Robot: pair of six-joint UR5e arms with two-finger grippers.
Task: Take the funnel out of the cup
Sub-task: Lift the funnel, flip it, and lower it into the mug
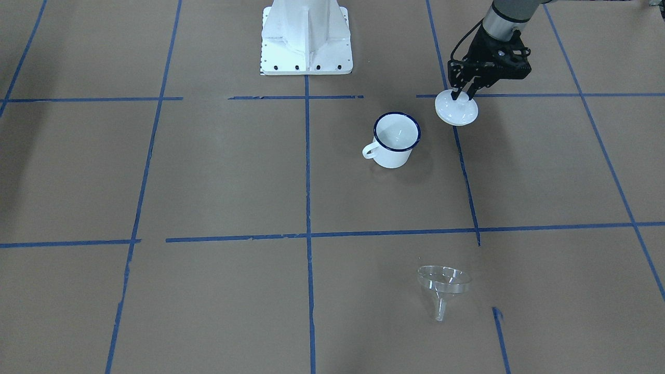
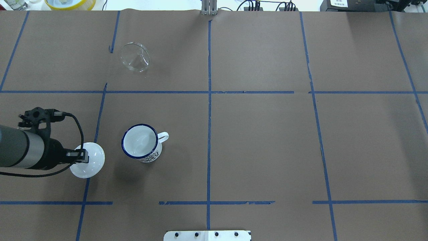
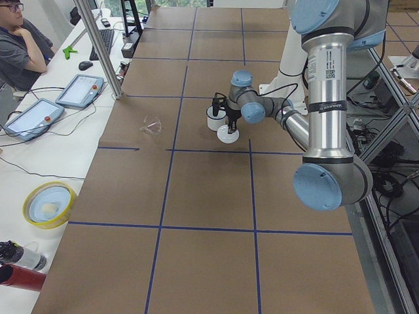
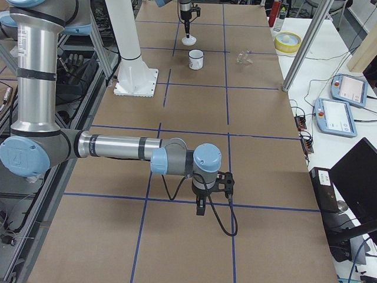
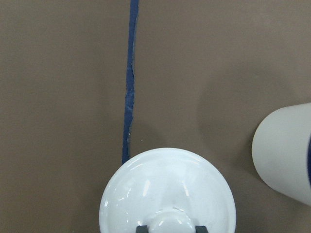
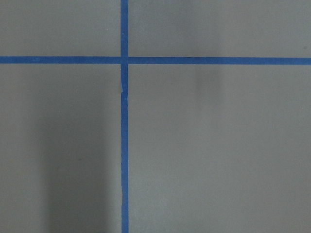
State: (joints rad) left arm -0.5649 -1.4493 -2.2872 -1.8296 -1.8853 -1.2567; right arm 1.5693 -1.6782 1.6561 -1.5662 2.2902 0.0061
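The white mug with a dark blue rim (image 1: 396,137) stands upright and empty on the brown table; it also shows in the overhead view (image 2: 142,143). The clear funnel (image 1: 444,283) lies on its side on the table, far from the cup, and shows in the overhead view (image 2: 135,57). My left gripper (image 1: 462,96) is shut on the knob of a white round lid (image 1: 456,109), held in the air beside the mug. The left wrist view shows the lid (image 5: 167,191) and the mug's wall (image 5: 286,150). My right gripper (image 4: 200,207) shows only in the exterior right view, so I cannot tell its state.
Blue tape lines (image 2: 209,100) grid the brown paper. The robot's white base (image 1: 306,39) stands behind the mug. A yellow bowl (image 3: 49,204) and tablets (image 3: 80,90) lie on the side bench, where an operator (image 3: 19,46) sits.
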